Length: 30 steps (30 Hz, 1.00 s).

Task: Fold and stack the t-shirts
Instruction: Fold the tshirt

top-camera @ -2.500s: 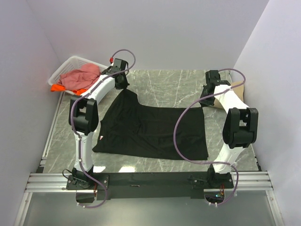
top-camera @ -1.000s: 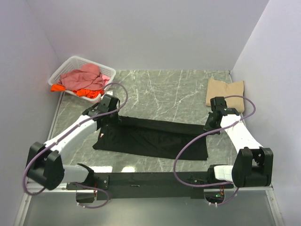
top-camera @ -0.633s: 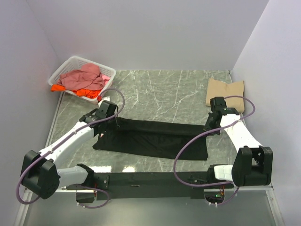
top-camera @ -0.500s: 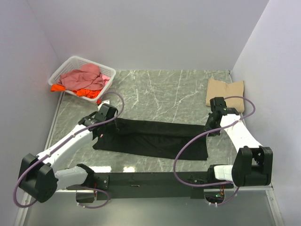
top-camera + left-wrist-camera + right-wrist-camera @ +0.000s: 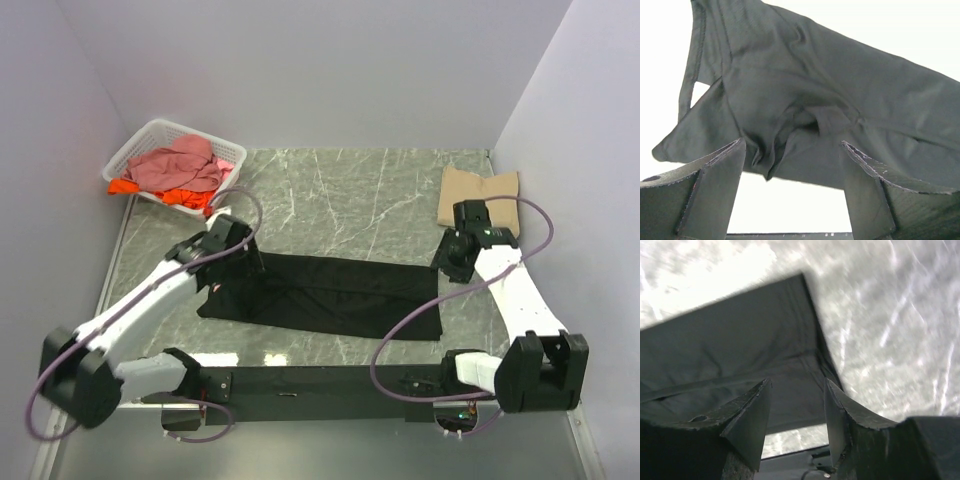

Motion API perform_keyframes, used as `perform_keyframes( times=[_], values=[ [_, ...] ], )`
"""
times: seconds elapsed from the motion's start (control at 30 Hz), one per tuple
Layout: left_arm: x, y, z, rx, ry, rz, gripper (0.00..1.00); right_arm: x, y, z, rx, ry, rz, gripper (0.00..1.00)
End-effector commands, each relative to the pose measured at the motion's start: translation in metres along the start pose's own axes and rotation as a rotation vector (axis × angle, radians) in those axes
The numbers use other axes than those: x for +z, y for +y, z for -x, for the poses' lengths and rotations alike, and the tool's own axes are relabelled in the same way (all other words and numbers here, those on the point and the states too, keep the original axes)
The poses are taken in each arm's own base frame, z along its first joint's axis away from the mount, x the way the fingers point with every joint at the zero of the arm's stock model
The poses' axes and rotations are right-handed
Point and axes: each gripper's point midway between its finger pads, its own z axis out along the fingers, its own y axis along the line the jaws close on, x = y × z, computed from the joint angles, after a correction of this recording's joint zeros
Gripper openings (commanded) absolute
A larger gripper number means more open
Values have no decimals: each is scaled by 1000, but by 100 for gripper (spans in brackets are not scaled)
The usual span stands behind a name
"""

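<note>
**Black shirt lies folded in a band, both claws open over its ends**

The black t-shirt (image 5: pixel 330 295) lies flat on the desk (image 5: pixel 350 190), folded into a long band that runs left to right across the near half, closer to the near edge than to the far one. Its left end is wider and rumpled. Its right end is squared off.

The left claw (image 5: pixel 240 262) hangs over the far left part of the band. In the left wrist view the left claw (image 5: pixel 792 145) has its two fingers (image 5: pixel 715 175) spread wide with nothing between them. Below it the black t-shirt (image 5: pixel 840 100) shows creases and a bunched fold.

The right claw (image 5: pixel 447 262) sits at the far right corner of the band. In the right wrist view, which is blurred, the right claw (image 5: pixel 797 382) also stands with its fingers apart and holds no cloth. The black t-shirt (image 5: pixel 740 340) shows a straight edge and corner against the marbled desk (image 5: pixel 890 315).

The tan t-shirt (image 5: pixel 478 195) lies folded at the far right corner of the desk, just beyond the right claw. The white basket (image 5: pixel 140 145) stands at the far left corner, holding a crumpled pink t-shirt (image 5: pixel 180 160) on top of an orange t-shirt (image 5: pixel 125 186).
</note>
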Motion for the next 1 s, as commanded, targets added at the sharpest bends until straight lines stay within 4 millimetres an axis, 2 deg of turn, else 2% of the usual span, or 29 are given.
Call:
perform_keyframes(
  times=[0.0, 0.07, 0.13, 0.17, 0.23, 0.27, 0.3, 0.37, 0.4, 0.43, 0.5, 0.53, 0.57, 0.6, 0.63, 0.67, 0.7, 0.73, 0.77, 0.8, 0.83, 0.87, 0.9, 0.93, 0.97],
  values=[
    [17, -20, 22, -4, -28, 8, 79, -3, 28, 25, -42, -35, 85, 53],
    [30, -21, 23, 5, -7, 37, 73, -6, 42, 29, -59, -48, 122, 52],
    [32, -27, 29, 17, -11, 36, 69, -7, 61, 23, -98, -44, 156, 51],
    [36, -28, 29, 23, -2, 39, 64, -7, 68, 20, -113, -38, 164, 51],
    [38, -24, 25, 34, 9, 54, 62, -8, 92, 7, -171, -32, 210, 50],
    [39, -20, 26, 34, 3, 72, 61, -10, 104, 0, -176, -20, 247, 49],
    [41, -13, 21, 33, 14, 94, 61, -13, 121, -15, -225, 0, 286, 49],
    [42, -1, 22, -19, 35, 98, 64, -19, 147, -28, -240, 8, 360, 48],
    [45, 7, 16, -48, 65, 95, 64, -19, 158, -34, -252, 18, 381, 48],
    [47, 11, 18, -83, 69, 76, 63, -27, 178, -45, -277, 20, 437, 48],
    [44, 24, 24, -138, 59, 69, 63, -29, 198, -58, -308, 43, 471, 47],
    [42, 27, 24, -136, 58, 76, 63, -41, 219, -66, -346, 37, 519, 47],
    [38, 28, 26, -135, 49, 78, 63, -36, 228, -72, -367, 55, 510, 47],
    [36, 29, 25, -135, 54, 80, 63, -47, 246, -73, -389, 46, 546, 47],
    [35, 30, 24, -140, 58, 80, 63, -54, 260, -86, -430, 57, 571, 46],
    [36, 32, 20, -145, 67, 81, 65, -47, 271, -95, -457, 83, 563, 46],
    [37, 33, 16, -158, 79, 76, 66, -49, 282, -101, -478, 90, 574, 46],
    [38, 34, 14, -176, 88, 69, 68, -61, 300, -99, -493, 74, 612, 45],
    [44, 40, 13, -205, 88, 67, 70, -57, 312, -115, -531, 95, 610, 45],
    [47, 38, 13, -220, 91, 50, 70, -58, 320, -121, -545, 99, 615, 45],
    [50, 39, 15, -242, 96, 35, 70, -68, 336, -121, -552, 89, 649, 45],
    [56, 38, 19, -248, 86, 29, 70, -59, 343, -131, -567, 108, 637, 44],
    [60, 37, 22, -248, 82, 28, 70, -68, 356, -138, -586, 104, 664, 44],
    [62, 35, 27, -247, 82, 21, 69, -67, 361, -143, -599, 108, 667, 43],
    [68, 31, 35, -245, 82, 15, 68, -58, 365, -150, -612, 118, 650, 43]
  ],
)
